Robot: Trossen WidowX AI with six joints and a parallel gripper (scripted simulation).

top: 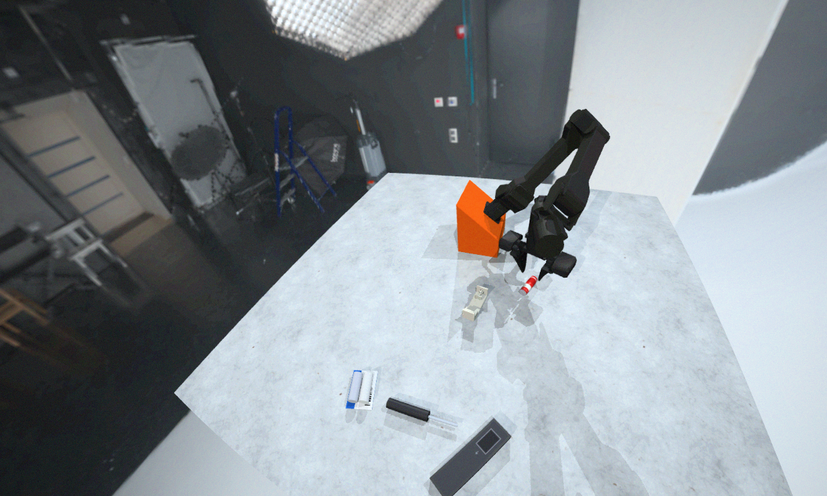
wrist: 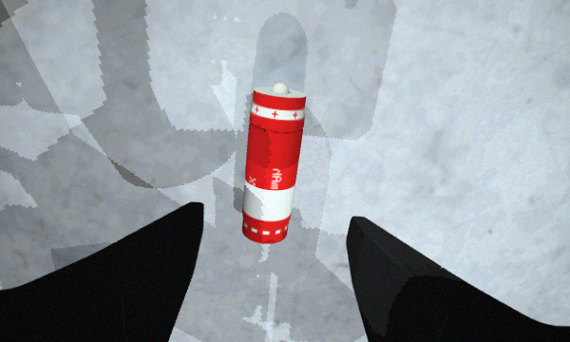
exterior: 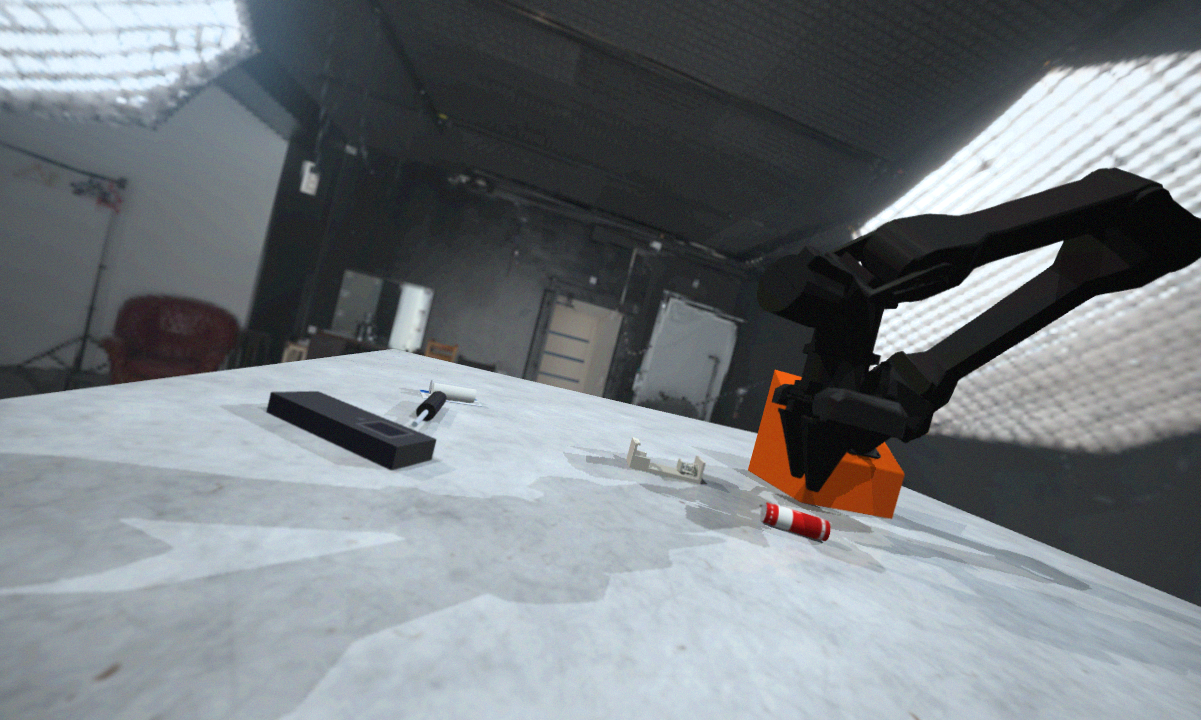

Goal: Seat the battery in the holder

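Observation:
The red and white battery (top: 529, 284) (exterior: 796, 521) (wrist: 271, 166) lies on its side on the table, outside the holder. Its terminal end points up in the wrist view, its flat end towards the gripper side. My gripper (top: 531, 273) (exterior: 806, 483) (wrist: 276, 222) is partly open and empty, above the battery, with a finger to either side of it in the wrist view. The cream holder (top: 477, 301) (exterior: 636, 454) stands empty beside the battery, spring at its far end in the top view, lip at its near end. The battery's terminal end points the same way as the spring end. The holder is outside the wrist view.
An orange wedge block (top: 477, 228) (exterior: 770, 438) stands behind the holder, close to the arm. Farther off lie a blue and white pack with two white cylinders (top: 361, 388), a black-handled screwdriver (top: 407, 409) (exterior: 431, 405) and a dark box (top: 465, 462) (exterior: 340, 428).

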